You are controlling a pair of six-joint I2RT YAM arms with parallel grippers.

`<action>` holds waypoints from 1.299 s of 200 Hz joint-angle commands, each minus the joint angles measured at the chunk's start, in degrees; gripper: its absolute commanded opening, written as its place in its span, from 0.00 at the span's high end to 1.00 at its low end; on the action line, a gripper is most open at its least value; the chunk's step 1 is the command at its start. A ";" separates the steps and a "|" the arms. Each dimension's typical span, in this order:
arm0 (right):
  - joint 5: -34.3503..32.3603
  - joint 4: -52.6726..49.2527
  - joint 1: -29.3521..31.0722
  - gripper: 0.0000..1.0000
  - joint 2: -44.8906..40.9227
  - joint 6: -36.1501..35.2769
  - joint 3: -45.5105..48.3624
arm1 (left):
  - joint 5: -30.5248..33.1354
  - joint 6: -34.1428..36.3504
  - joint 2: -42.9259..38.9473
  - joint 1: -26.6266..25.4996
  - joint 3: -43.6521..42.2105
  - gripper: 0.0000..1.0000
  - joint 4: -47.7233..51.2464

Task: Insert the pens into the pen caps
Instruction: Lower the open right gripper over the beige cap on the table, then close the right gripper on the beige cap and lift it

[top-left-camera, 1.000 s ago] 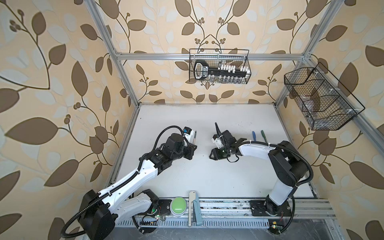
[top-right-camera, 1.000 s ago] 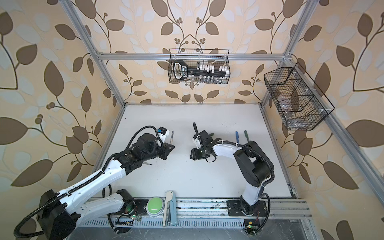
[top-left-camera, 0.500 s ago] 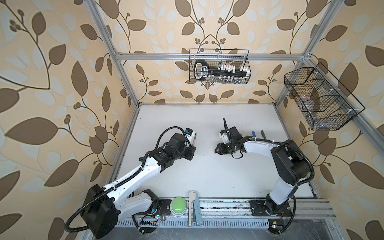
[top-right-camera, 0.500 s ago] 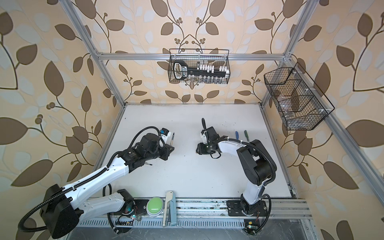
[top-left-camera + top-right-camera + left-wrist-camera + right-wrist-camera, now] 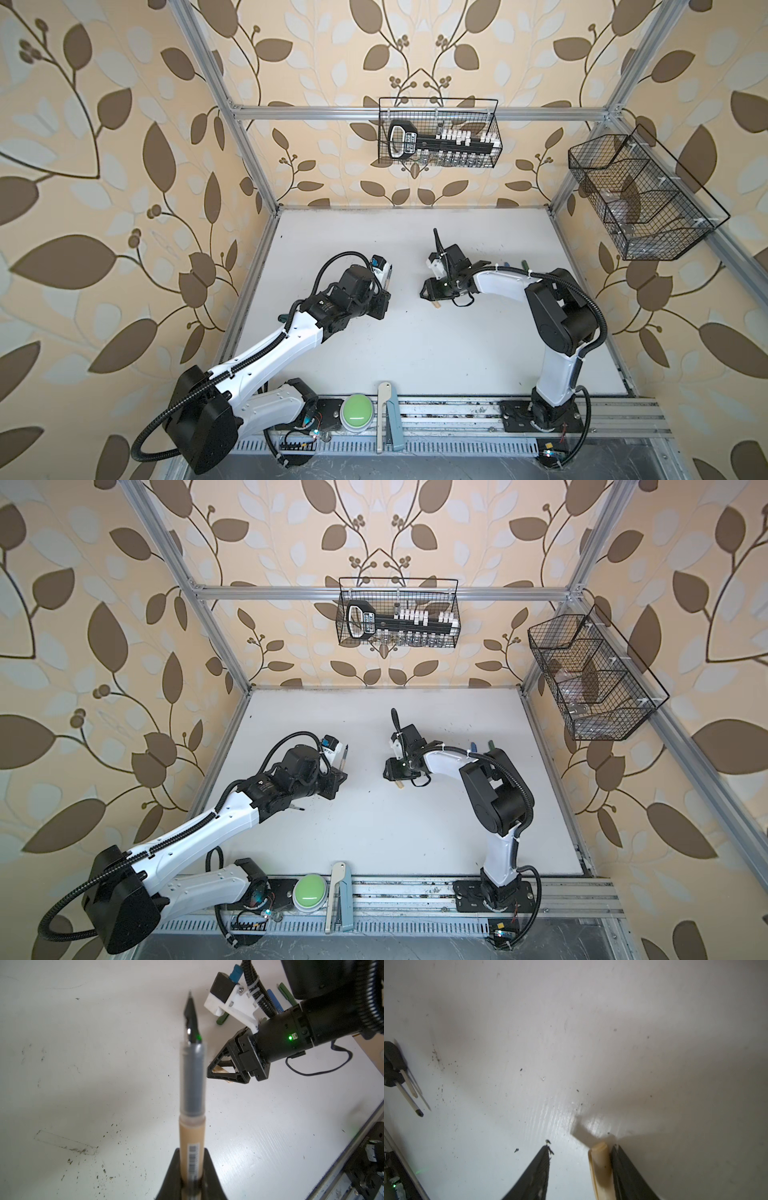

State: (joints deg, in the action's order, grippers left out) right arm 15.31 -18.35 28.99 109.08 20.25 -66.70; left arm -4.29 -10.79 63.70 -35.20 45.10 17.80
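My left gripper (image 5: 192,1169) is shut on the tan pen (image 5: 192,1105), whose dark tip points away from the jaws. Both top views show this pen (image 5: 389,275) (image 5: 344,759) sticking out of the left gripper (image 5: 381,301) (image 5: 338,780). To its right, my right gripper (image 5: 432,291) (image 5: 395,773) is low over the table with its jaws open around the tan pen cap (image 5: 601,1165). The cap rests against one finger (image 5: 626,1169), with a gap to the other. Its end (image 5: 436,305) pokes out below the fingers. A blue pen (image 5: 274,1001) and a dark green one (image 5: 287,995) lie behind the right arm.
A dark green piece (image 5: 222,1019) lies under the right wrist camera mount, and something blue (image 5: 235,970) beyond it. A dark pointed thing (image 5: 297,808) lies beside the left forearm. Wire baskets hang on the back wall (image 5: 438,135) and the right wall (image 5: 640,195).
The right gripper swung towards the back right, then came back left and lower to the table. The left arm shifted only slightly, still holding the tan pen.
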 commanded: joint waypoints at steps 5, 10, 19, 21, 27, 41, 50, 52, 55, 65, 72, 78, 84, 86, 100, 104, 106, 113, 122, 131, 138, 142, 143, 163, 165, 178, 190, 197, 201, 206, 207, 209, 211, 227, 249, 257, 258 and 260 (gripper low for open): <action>-5.95 -14.32 0.40 0.52 1.44 -5.86 -5.34 | -0.61 1.09 -0.79 0.16 0.21 1.00 -1.22; -7.22 -16.14 0.60 0.52 1.73 -6.91 -6.59 | -0.74 1.22 -0.61 0.16 0.21 1.00 -1.07; -8.49 -18.92 0.80 0.53 2.35 -8.37 -8.37 | -1.05 1.59 -0.43 0.20 0.17 1.00 -1.03; -8.77 -19.34 0.76 0.53 2.47 -8.62 -8.61 | -1.11 1.63 -0.36 0.17 0.16 1.00 -1.06; -9.23 -20.71 0.77 0.53 3.01 -9.20 -9.42 | -1.15 1.75 -0.33 0.21 0.21 1.00 -1.06; -9.42 -22.63 0.88 0.55 4.39 -10.28 -11.28 | -1.02 1.99 -0.33 0.15 0.16 1.00 -0.99; -9.43 -23.58 1.10 0.56 5.34 -10.85 -12.43 | -0.87 2.05 -0.33 0.14 0.23 1.00 -0.86; -9.43 -23.71 1.18 0.57 5.57 -10.91 -12.72 | -0.89 2.19 -0.33 0.18 0.29 1.00 -0.80; -9.50 -23.93 1.31 0.57 5.81 -11.15 -13.07 | -0.77 2.13 -0.35 0.16 0.25 1.00 -0.70; -9.53 -24.58 1.80 0.58 6.85 -11.42 -14.25 | -0.76 2.33 -0.38 0.18 0.31 1.00 -0.57; -9.44 -24.95 2.28 0.59 7.47 -11.61 -15.02 | -0.56 2.34 -0.36 0.18 0.34 1.00 -0.39; -9.51 -25.42 2.61 0.59 8.06 -11.70 -15.61 | -0.53 2.40 -0.33 0.14 0.34 1.00 -0.31; -9.68 -25.82 2.90 0.60 8.61 -11.89 -16.10 | -0.46 2.52 -0.33 0.11 0.33 1.00 -0.13; -9.68 -25.96 3.02 0.60 8.79 -11.92 -16.32 | -0.43 2.52 -0.27 0.15 0.33 1.00 -0.07; -9.88 -27.09 3.51 0.61 9.79 -12.41 -17.18 | -0.19 2.68 -0.08 0.13 0.44 1.00 0.34; -10.18 -27.31 3.61 0.61 9.98 -12.47 -17.30 | -0.08 2.70 0.01 0.13 0.52 1.00 0.47; -10.38 -27.52 3.68 0.61 10.07 -12.50 -17.39 | -0.03 2.72 0.08 0.13 0.56 1.00 0.54; -11.15 -28.15 3.85 0.61 10.35 -12.73 -17.58 | 0.04 2.74 0.18 0.13 0.67 1.00 0.66; -11.79 -28.69 4.05 0.62 10.58 -13.22 -17.60 | -0.09 2.77 0.45 -0.03 0.75 1.00 0.72; -12.35 -29.13 4.05 0.62 10.71 -13.39 -17.56 | -0.29 2.87 0.71 0.03 0.95 1.00 0.65; -12.74 -29.41 3.98 0.62 10.80 -13.72 -17.38 | -0.58 2.94 0.94 0.04 1.04 1.00 0.70; -12.84 -29.60 4.03 0.62 10.88 -13.85 -17.34 | -0.69 3.03 1.10 -0.01 1.11 1.00 0.65; -12.89 -29.67 4.04 0.62 10.89 -13.89 -17.33 | -0.70 3.09 1.13 0.02 1.12 1.00 0.61; -14.34 -30.41 4.29 0.68 11.16 -14.36 -16.91 | -0.88 3.55 1.98 -0.06 1.39 1.00 0.36; -14.52 -30.42 4.35 0.68 11.14 -14.36 -16.83 | -0.89 3.57 2.07 -0.09 1.39 1.00 0.36; -15.17 -30.39 4.53 0.72 11.27 -14.46 -16.54 | -0.93 3.67 2.79 -0.08 1.61 1.00 0.31; -15.31 -30.17 4.71 0.75 11.46 -14.36 -16.30 | -1.08 3.74 3.38 -0.07 1.87 1.00 0.09; -15.31 -30.00 4.70 0.78 11.58 -14.18 -16.24 | -1.02 3.76 3.60 -0.12 2.07 1.00 -0.02; -15.31 -29.77 4.81 0.79 11.60 -14.10 -16.17 | -1.01 3.80 3.70 -0.05 2.17 1.00 -0.06; -15.31 -29.39 4.89 0.80 11.60 -14.01 -15.98 | -1.00 3.82 3.79 -0.13 2.38 1.00 -0.05; -15.31 -29.34 4.91 0.80 11.60 -13.97 -15.95 | -0.99 3.83 3.80 -0.17 2.42 1.00 -0.05; -15.31 -29.19 4.86 0.80 11.60 -13.93 -15.93 | -0.96 3.91 3.86 -0.14 2.44 1.00 -0.07; -15.31 -29.07 4.91 0.81 11.60 -13.82 -15.86 | -0.93 3.92 3.88 -0.20 2.51 1.00 -0.08; -14.65 -27.91 5.06 0.84 11.46 -13.49 -15.60 | -0.89 4.27 4.04 -0.22 2.89 1.00 -0.35; -13.82 -27.06 5.17 0.88 11.38 -13.35 -15.76 | -1.21 4.54 4.49 -0.33 3.15 1.00 -0.69; -13.74 -26.68 5.19 0.89 11.11 -13.26 -15.51 | -1.24 4.57 4.67 -0.39 3.15 1.00 -0.83; -13.69 -26.67 5.20 0.89 11.09 -13.28 -15.49 | -1.24 4.56 4.67 -0.39 3.15 1.00 -0.88; -13.61 -26.52 5.20 0.89 10.96 -13.26 -15.37 | -1.18 4.55 4.68 -0.39 3.15 1.00 -0.92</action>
State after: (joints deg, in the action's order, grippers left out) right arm 1.28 -44.84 33.65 117.82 7.42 -83.85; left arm -4.36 -7.62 68.01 -35.27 45.78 18.24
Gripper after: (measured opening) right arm 0.149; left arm 0.128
